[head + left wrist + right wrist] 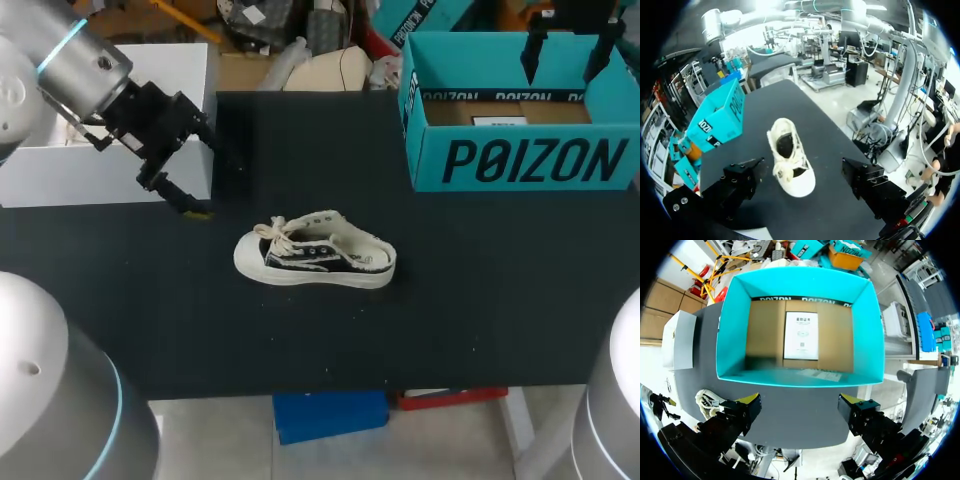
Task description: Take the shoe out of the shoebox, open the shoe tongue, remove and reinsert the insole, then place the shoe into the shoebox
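Your shoe is already out of the box. It stands upright on its sole on the counter, in front of the box and off toward your left arm's side of it, well apart from it. The heel is the end nearer the box, and the toe with the tied laces points away. Your left gripper hangs farther from the box than the shoe does, out past the toe, fingers spread wide and holding nothing. In its wrist view the shoe lies ahead of it, roughly in line with the gap between the 2 fingers and touching neither. Your right gripper hovers over the box's open top, also spread and empty, with only a paper card on the floor beneath it. Expect the shoe to be light. The canvas upper looks soft and will likely cave under a pinch, while the rubber sole should stay stiff, so I'd clamp across the sole's sides at midfoot or take the heel rim, not the toe cap. The laces are loose and could snag a fingertip. The tongue sits under them and the insole is partly visible inside. Both are probably thin and floppy, so pin the shoe with 1 gripper while the other works.
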You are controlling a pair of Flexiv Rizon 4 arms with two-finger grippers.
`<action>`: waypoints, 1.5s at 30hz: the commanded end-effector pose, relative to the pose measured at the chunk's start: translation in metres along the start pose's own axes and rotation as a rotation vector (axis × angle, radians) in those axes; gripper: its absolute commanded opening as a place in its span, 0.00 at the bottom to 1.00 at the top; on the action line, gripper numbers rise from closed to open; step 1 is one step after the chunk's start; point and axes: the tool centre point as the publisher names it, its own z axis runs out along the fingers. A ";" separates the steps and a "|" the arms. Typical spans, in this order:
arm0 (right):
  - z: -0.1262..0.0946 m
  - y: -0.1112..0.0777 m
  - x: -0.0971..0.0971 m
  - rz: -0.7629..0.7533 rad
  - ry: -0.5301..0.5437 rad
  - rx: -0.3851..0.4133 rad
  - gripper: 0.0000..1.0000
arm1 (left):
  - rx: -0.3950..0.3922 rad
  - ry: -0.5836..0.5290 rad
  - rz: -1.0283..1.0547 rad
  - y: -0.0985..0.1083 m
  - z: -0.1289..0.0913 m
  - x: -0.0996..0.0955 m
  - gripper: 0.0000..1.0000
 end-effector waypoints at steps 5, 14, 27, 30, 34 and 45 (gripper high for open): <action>0.000 0.000 0.000 0.000 0.000 0.000 1.00 | 0.002 -0.025 0.002 0.002 0.001 0.003 1.00; -0.003 -0.117 0.119 -1.004 -0.108 -0.159 1.00 | 0.002 -0.025 0.002 0.002 0.001 0.003 1.00; 0.002 -0.131 0.121 -1.099 -0.101 -0.145 1.00 | 0.002 -0.025 0.002 0.002 0.001 0.003 1.00; 0.002 -0.131 0.121 -1.099 -0.101 -0.145 1.00 | 0.002 -0.025 0.002 0.002 0.001 0.003 1.00; 0.007 -0.159 0.156 -1.385 -0.061 -0.139 1.00 | 0.002 -0.025 0.002 0.002 0.001 0.003 1.00; 0.007 -0.203 0.181 -1.717 0.085 -0.187 1.00 | 0.002 -0.025 0.002 0.002 0.001 0.003 1.00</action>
